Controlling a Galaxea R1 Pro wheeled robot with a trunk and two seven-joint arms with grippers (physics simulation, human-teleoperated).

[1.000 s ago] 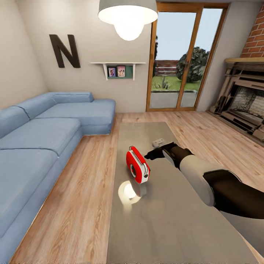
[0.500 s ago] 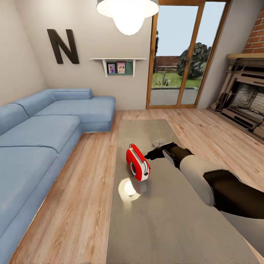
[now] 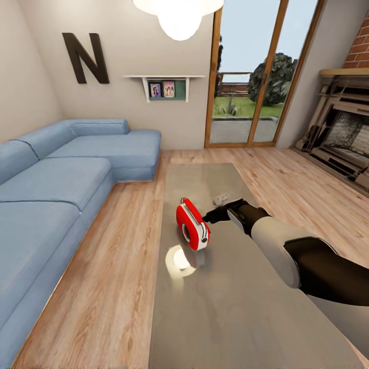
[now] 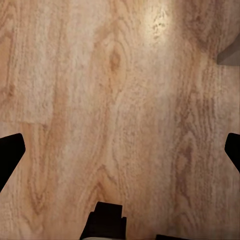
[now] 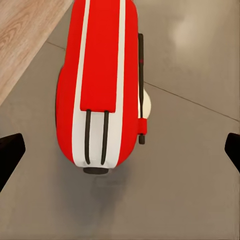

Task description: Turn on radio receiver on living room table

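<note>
Grey gadget behind red radio

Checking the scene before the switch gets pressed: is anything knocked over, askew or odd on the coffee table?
Nothing stands out. The radio receiver stands upright on the table, the right tool close beside it; a small grey gadget lies flat behind.

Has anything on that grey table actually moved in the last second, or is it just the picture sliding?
Mostly the camera tilted: the room slid up the picture. The right gripper stays right beside the radio receiver, which has not shifted on the table. Nothing was grasped or released. The small grey gadget stayed put.
</note>
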